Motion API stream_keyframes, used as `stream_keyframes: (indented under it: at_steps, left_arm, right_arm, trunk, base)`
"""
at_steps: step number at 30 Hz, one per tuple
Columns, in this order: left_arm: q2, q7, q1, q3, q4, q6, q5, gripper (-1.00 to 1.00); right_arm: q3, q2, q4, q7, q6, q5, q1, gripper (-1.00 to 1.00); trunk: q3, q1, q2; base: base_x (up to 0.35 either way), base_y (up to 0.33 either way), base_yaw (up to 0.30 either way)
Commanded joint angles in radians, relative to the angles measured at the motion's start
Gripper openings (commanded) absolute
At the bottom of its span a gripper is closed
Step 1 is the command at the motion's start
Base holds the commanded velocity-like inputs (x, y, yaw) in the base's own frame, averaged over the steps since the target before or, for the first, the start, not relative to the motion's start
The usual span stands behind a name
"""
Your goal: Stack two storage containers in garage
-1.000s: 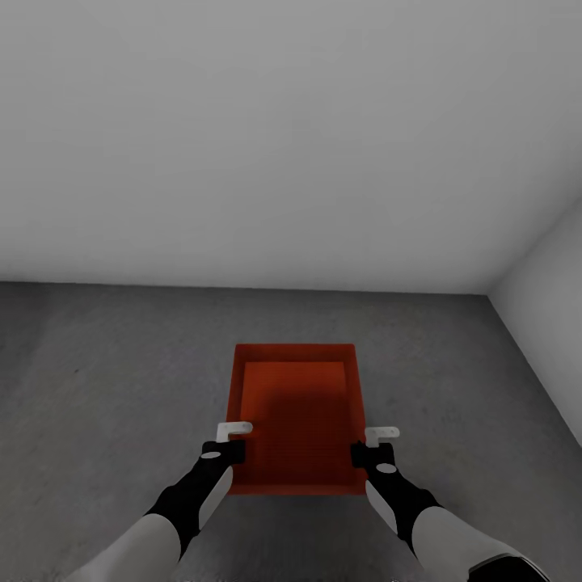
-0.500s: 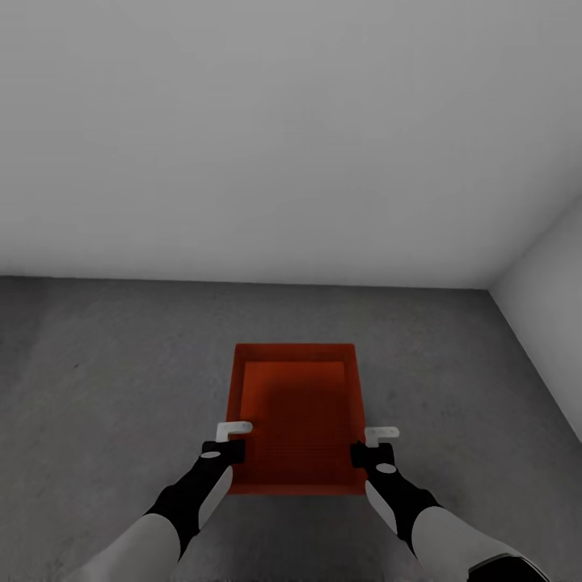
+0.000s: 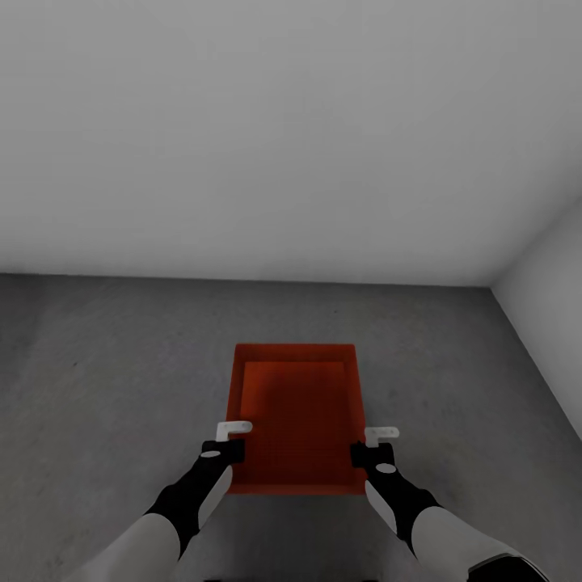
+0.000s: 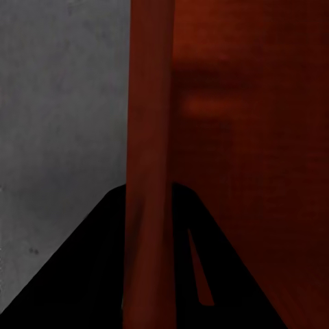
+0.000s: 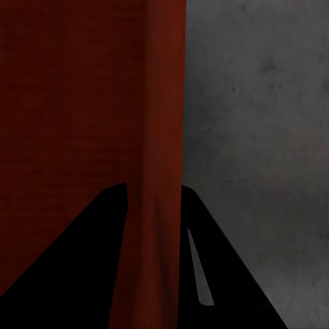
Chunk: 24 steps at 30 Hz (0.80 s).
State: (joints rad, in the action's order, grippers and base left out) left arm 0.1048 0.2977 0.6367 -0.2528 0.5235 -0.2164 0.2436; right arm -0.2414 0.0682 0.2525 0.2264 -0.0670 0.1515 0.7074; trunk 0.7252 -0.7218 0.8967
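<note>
Orange-red container [image 3: 296,420], lidless and low-walled, seen from the head camera in the garage: it sits square to the robot over the dark grey concrete floor [image 3: 113,372], with the pale grey wall [image 3: 275,137] beyond it and a second wall meeting it at the far right. The left tool [image 3: 229,440] sits at the container's left long wall and the right tool [image 3: 373,445] at its right long wall, both close to the near end. Gripping opposite walls at matching positions keeps the load level and stops it swinging; whether its base already touches the concrete cannot be told from this angle. No second container is in sight, so this one is judged to be the lower one of the stack.

Left wrist camera: the container's left wall [image 4: 151,137] runs straight between the two dark fingers [image 4: 82,274], one outside and one inside, closed tight on the wall. Concrete lies on the outer side.

Right wrist camera: the same arrangement on the other side, the right wall [image 5: 163,137] pinched between the fingers [image 5: 240,274], the container's interior on one side and the floor on the other.
</note>
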Motion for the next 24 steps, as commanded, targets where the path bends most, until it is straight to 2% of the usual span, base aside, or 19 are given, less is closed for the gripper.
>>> stream_keyframes:
  at_steps: [1, 13, 24]
  left_arm:
    - [0.0, 0.028, 0.001, 0.012, 0.018, 0.051, 0.043, -1.0]
    - [0.0, 0.029, 0.0, 0.012, 0.018, 0.051, 0.043, -1.0]
    - [0.001, 0.029, 0.0, 0.012, 0.018, 0.051, 0.043, -1.0]
  right_arm:
    - [0.017, 0.012, -0.003, 0.001, -0.007, 0.016, 0.0, -1.0]
    - [0.017, 0.013, -0.003, 0.003, -0.006, 0.016, 0.0, -1.0]
    - [0.017, 0.013, -0.003, 0.002, -0.007, 0.016, 0.0, -1.0]
  trunk:
    - [0.001, 0.0, 0.001]
    - [0.001, 0.0, 0.001]
    - [0.001, 0.0, 0.001]
  base:
    - [0.217, 0.0, 0.0]
    - [0.283, 0.0, 0.0]
    - [0.035, 0.0, 0.0]
